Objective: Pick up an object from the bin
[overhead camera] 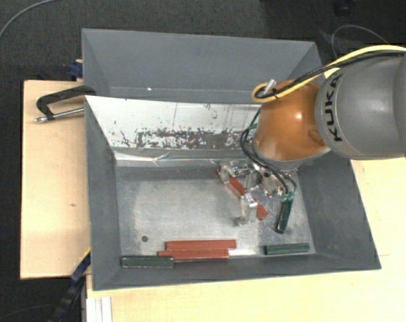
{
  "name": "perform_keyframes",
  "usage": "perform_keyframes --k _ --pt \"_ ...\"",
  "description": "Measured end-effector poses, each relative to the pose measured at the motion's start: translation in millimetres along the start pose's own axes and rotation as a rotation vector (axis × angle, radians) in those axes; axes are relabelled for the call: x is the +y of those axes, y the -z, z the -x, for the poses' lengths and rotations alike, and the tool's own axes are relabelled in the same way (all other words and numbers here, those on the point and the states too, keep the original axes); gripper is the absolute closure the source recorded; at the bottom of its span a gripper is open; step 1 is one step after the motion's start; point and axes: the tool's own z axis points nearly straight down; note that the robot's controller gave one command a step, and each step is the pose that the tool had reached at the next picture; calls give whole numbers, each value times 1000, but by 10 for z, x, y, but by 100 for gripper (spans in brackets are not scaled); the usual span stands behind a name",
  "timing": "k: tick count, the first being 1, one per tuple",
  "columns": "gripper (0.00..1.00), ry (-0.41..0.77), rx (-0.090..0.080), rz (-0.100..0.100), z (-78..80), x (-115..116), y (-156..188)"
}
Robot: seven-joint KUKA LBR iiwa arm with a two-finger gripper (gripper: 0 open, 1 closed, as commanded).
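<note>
Along the front wall of the grey bin [98, 200], the left green bar [147, 262] lies flat at the far left, its long axis running side to side along the wall. Just right of it and slightly further in, the red-brown bar [196, 249] lies the same way, and their near ends look touching or nearly so.

The gripper [248, 205] hangs low over the floor in the right-middle of the bin. Whether the claw is apart or together I cannot tell, since the wrist's cables and a slanting red-brown bar crowd it.

The slanting red-brown bar is the nearest thing and the likely pick; just beside it on the right is the tilted green bar [283, 215]. Its long axis runs nearly front to back, with the far end leaning a little rightward. I cannot tell whether it touches the claw.

Below it, the right green bar [286, 249] lies flat along the front wall, pointing side to side.

Two things could go wrong here. The claw sits to one side of the tilted bar, so closing on the red-brown bar may nudge the green one away. A pinch near one end may also let so slim a bar swing and slip out on the lift.
</note>
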Motion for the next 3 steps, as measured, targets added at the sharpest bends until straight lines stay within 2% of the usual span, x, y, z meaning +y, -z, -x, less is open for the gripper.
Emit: perform_keyframes --k 1,2,3 --pt "0 32 -4 -7 138 -850 4" --pt "100 36 0 0 140 -789 -5" --pt "100 79 -10 -6 130 -705 1824"
